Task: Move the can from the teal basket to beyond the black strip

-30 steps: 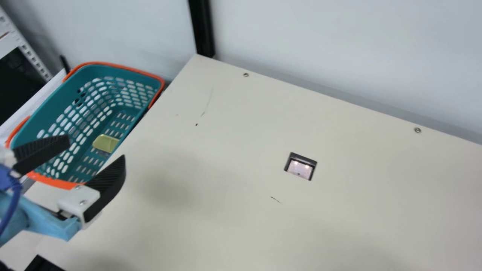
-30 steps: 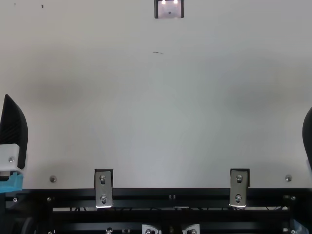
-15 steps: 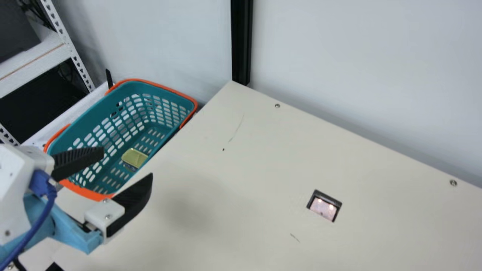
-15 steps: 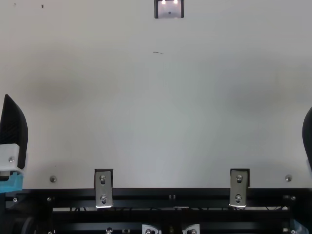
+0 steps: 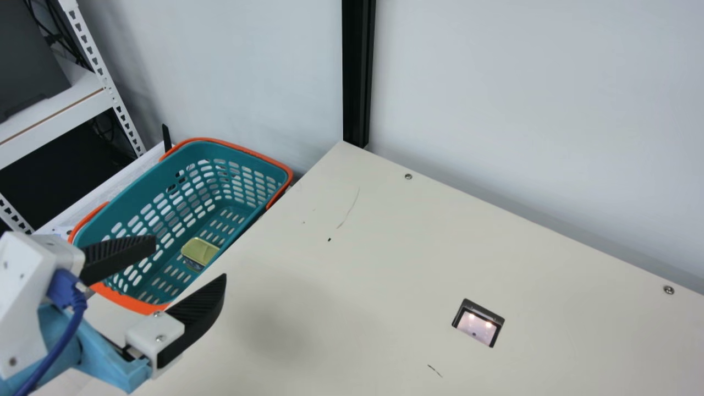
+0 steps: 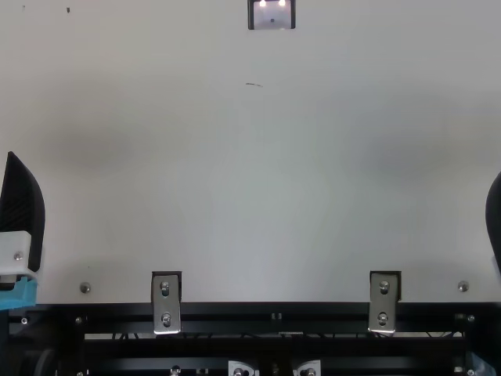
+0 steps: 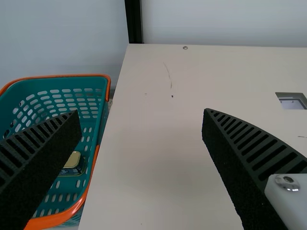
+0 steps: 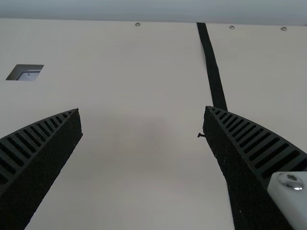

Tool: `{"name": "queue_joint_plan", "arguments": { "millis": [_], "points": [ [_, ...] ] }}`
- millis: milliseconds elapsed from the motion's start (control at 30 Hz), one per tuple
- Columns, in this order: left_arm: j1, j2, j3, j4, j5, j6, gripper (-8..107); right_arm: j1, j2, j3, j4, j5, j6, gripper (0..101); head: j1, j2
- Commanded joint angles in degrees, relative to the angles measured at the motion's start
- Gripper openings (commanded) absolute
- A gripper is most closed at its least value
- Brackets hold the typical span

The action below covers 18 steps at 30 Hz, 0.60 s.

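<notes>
In the main view my left gripper [image 5: 190,258] stands open at the lower left, in front of the teal basket [image 5: 132,176]. Down inside that basket lies the can [image 5: 199,251], its gold lid showing. From the left wrist, the same gripper [image 7: 142,112] has widely parted fingers; the can [image 7: 74,163] shows beside one fingertip, in the basket [image 7: 88,186]. One finger of my right gripper [image 6: 494,223] reaches in at the top view's right edge. Its wrist view has that gripper [image 8: 142,110] open and holding nothing, over the table near the black strip [image 8: 211,64].
The cream table [image 5: 374,275] has a square cutout [image 5: 478,323] with a device in it. A black post [image 5: 357,71] rises at the table's far corner. White shelving [image 5: 60,115] stands behind the basket. Metal brackets [image 6: 166,302] sit along the near edge.
The neck camera has turned left and tilted, shifting the whole main picture. Neither arm has visibly moved in the top view.
</notes>
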<state>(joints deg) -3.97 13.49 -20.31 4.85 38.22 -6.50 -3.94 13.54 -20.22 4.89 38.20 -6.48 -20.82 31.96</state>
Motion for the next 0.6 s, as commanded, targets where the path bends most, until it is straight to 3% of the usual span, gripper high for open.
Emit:
{"name": "queue_joint_plan", "arguments": {
  "millis": [0, 367, 567],
  "points": [
    [0.0, 0.0, 0.0, 0.0, 0.0, 0.0, 90, 0.0, 0.0, 0.0, 0.0, 0.0, 0.0, 101, -3.0, 1.4],
    [0.0, -0.1, -0.1, -0.1, 1.0, -0.4, 90, 0.0, 0.0, 0.0, 0.0, 0.0, 0.0, 101, -3.0, 1.4],
    [1.0, 3.7, -5.0, 0.1, 2.5, -3.9, 90, 0.0, 0.0, 0.0, 0.0, 0.0, 0.0, 101, -3.0, 1.4]
  ]
}}
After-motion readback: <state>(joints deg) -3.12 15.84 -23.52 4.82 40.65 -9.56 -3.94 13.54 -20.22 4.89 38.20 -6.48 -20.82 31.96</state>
